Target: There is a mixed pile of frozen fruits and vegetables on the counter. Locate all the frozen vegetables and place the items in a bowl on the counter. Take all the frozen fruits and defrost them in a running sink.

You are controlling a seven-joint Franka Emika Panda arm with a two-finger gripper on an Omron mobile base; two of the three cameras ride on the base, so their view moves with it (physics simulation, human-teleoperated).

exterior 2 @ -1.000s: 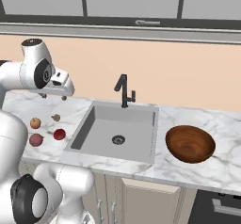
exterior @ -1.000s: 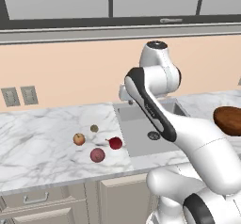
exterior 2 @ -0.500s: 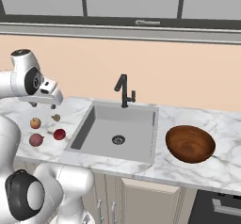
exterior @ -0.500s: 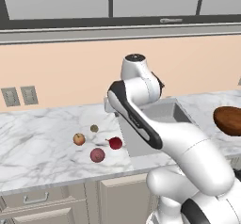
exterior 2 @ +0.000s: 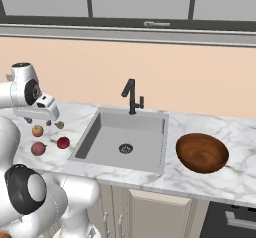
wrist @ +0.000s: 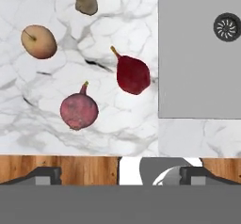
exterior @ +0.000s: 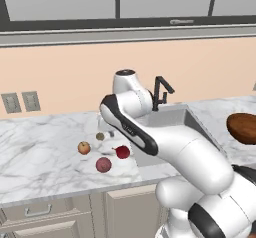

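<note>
On the white marble counter (exterior: pixel 40 157) lies the pile. The frozen vegetable, a pinkish-purple ball (wrist: pixel 79 110), sits nearest the front edge. The frozen fruits are a dark red stemmed piece (wrist: pixel 132 73), an orange-yellow apple-like one (wrist: pixel 38 42) and a small olive-brown one (wrist: pixel 86 2). My gripper (wrist: pixel 120 175) hangs open above the pile, holding nothing; the right base view shows the gripper (exterior 2: pixel 39 122) just over the fruits. The grey sink (exterior 2: pixel 125 137) lies right of the pile. The reddish-brown bowl (exterior 2: pixel 202 152) stands beyond the sink.
A black faucet (exterior 2: pixel 131 96) rises behind the sink, with a dark drain (wrist: pixel 227 27) in the basin. Two wall outlets (exterior: pixel 21 102) sit on the backsplash at the left. Beige cabinets (exterior: pixel 60 212) run below the counter.
The arm has swung left, from beside the sink to above the pile. The gripper has stayed open and the fruits have not moved.
</note>
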